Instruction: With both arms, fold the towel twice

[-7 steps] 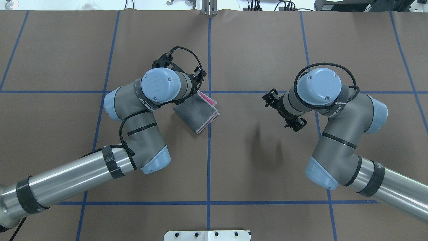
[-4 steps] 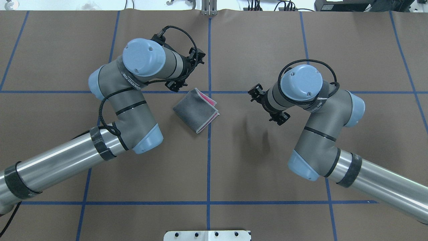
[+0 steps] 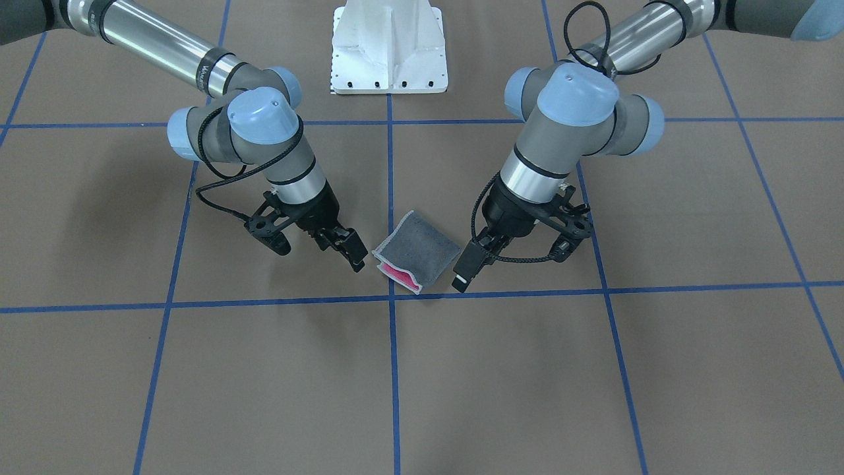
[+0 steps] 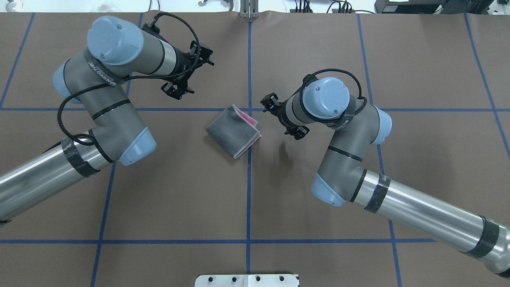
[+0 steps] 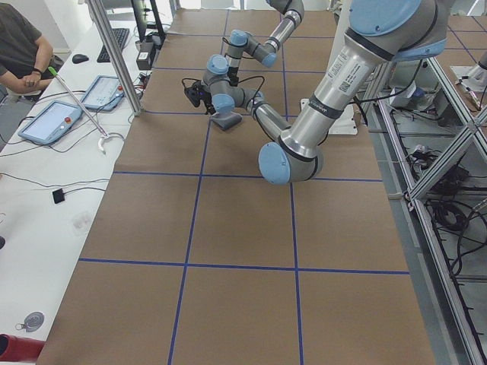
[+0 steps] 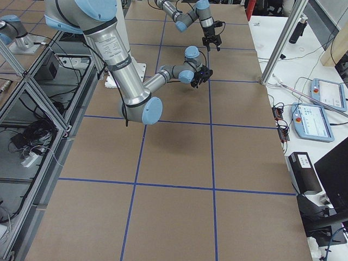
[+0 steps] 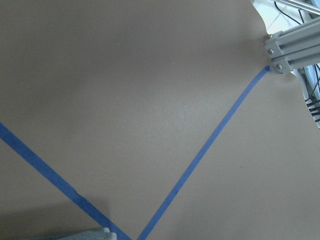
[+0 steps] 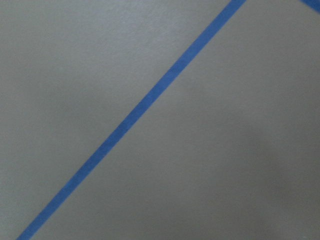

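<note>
There, the towel lies on the brown, tape-gridded table.

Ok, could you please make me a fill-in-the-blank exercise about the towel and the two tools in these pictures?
1. The folded towel shows mostly its ___ face.
2. Along its open edge a ___ strip is visible.
3. Neither the left tool nor the right tool touches the ___.
4. The table is marked with ___ tape lines.
Missing words: grey, pink, towel, blue.
</note>
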Robot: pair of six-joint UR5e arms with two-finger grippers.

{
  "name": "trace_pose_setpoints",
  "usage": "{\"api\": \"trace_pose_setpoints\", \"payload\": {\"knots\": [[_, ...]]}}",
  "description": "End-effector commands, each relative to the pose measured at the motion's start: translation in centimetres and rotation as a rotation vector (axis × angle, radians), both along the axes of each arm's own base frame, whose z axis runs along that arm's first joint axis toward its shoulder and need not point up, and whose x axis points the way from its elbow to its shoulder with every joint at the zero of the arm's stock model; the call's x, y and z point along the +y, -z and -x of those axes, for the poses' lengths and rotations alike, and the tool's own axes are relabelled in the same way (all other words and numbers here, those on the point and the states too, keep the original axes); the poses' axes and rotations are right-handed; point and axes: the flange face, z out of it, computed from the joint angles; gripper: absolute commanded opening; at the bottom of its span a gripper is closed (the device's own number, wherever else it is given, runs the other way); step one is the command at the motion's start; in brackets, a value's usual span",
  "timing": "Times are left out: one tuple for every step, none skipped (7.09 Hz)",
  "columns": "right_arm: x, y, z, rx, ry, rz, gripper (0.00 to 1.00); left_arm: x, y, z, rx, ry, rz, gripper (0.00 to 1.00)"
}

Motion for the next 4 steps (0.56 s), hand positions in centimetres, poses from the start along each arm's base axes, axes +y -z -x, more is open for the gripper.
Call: {"api": "trace_pose_setpoints", "payload": {"knots": [[0.0,2.9,1.2,-0.019,0.015,-0.055,0.92,-0.2,-0.7,1.2,-0.004,-0.001,0.0,1.0],[-0.5,2.2,1.6,0.028,0.026,-0.125,0.92,-0.2,-0.7,1.2,-0.004,-0.001,0.0,1.0],[-1.0,2.3,2.7,0.043,0.03,-0.177,0.91,-0.2,-0.5,1.1,-0.002,-0.002,-0.001,1.0],[-1.5,2.2,3.6,0.009,0.027,-0.201,0.88,-0.2,-0.5,1.1,-0.003,-0.002,0.0,1.0]]}}
